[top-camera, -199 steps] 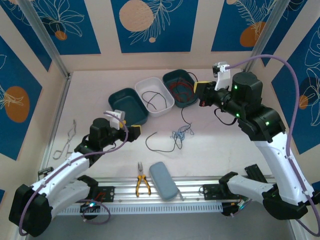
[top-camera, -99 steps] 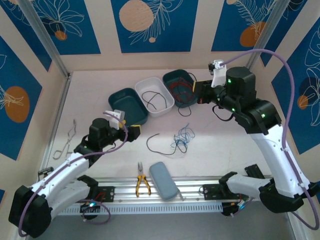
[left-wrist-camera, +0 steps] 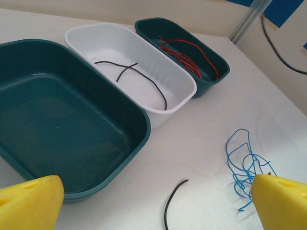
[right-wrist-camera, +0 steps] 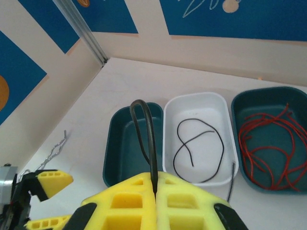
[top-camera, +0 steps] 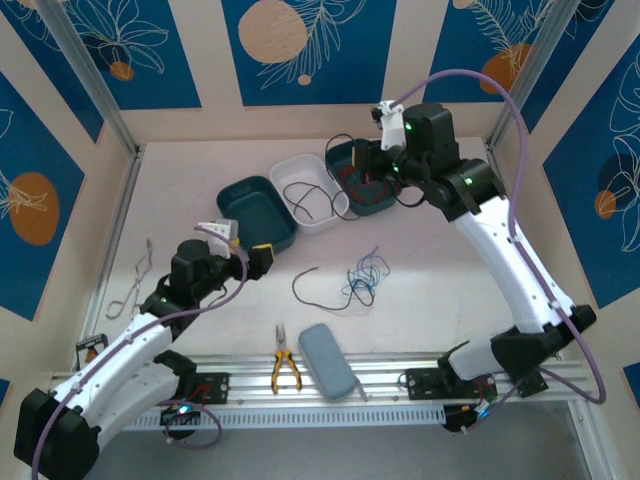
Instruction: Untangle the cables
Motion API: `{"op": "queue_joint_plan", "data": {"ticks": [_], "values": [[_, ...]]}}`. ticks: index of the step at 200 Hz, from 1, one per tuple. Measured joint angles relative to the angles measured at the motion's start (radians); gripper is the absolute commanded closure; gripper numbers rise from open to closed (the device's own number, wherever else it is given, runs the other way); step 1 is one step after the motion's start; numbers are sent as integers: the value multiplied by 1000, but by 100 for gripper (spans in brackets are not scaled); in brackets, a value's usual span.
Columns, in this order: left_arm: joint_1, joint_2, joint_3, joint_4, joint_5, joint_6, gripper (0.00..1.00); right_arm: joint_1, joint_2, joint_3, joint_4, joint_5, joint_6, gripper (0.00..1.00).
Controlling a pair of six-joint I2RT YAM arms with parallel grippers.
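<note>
Your left fingers (left-wrist-camera: 29, 203) hang wide open, empty, beside the left teal bin (left-wrist-camera: 139, 120). The blue tangle (left-wrist-camera: 242, 163) waits mid-counter. Your right fingers (right-wrist-camera: 129, 196) pinch a black cable (right-wrist-camera: 144, 129) over the far-edge bins. Release off-centre and that springy loop may flop outside the white bin (right-wrist-camera: 196, 103).

Your right hand (right-wrist-camera: 154, 191) is clamped on a black cable (right-wrist-camera: 144, 127) that loops up from its yellow fingers (right-wrist-camera: 127, 199). Beyond, on the counter (right-wrist-camera: 120, 81), three trays sit side by side: an empty teal tray (right-wrist-camera: 124, 153), a white tray (right-wrist-camera: 194, 95) holding a curled black wire (right-wrist-camera: 211, 125), and a second teal tray (right-wrist-camera: 268, 89) with red cables (right-wrist-camera: 268, 143).
</note>
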Motion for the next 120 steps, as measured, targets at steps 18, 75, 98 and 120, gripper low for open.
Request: {"op": "queue_joint_plan", "data": {"ticks": [18,75,98,120], "values": [[0,-19,0,-30,-17,0,0,-8,73,42,36,-24,-21,100],[0,-101,3,-126,-66,0,0,-39,360,244,97,-98,-68,100],[0,-133,3,-154,-79,0,0,-47,473,334,97,-117,-77,100],[0,-152,3,-175,-91,0,0,-52,573,418,89,-130,-81,100]]}}
